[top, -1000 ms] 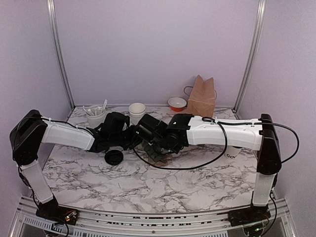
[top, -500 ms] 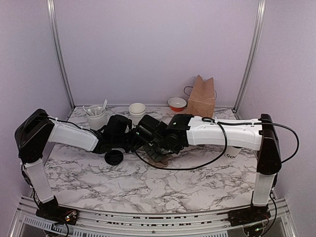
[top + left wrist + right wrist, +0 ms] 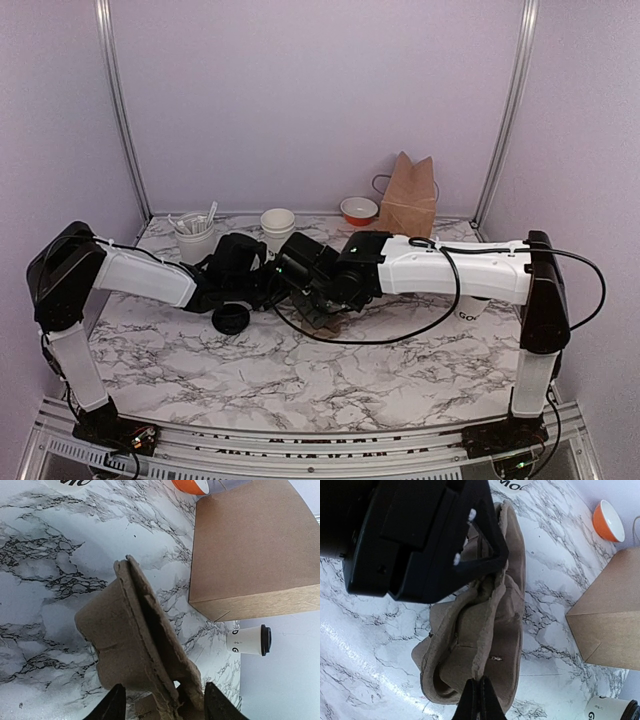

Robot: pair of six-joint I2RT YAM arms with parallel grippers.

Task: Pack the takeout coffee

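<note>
On the marbled desk (image 3: pixel 300 380), ringed by lilac walls (image 3: pixel 300 100), the left end effector (image 3: pixel 165 700) is open around a folded pulp carrier (image 3: pixel 130 635) at the middle. The right end effector (image 3: pixel 477 700) pinches its edge. The takeout coffee (image 3: pixel 249 640) stands near the right edge.

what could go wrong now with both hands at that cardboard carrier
The right hand pinches the folded pulp carrier, the left is still open around it; pulling unevenly might tear it rather than open it. The takeout coffee stands close beside the right arm, so a sweep of that arm could tip it.
</note>
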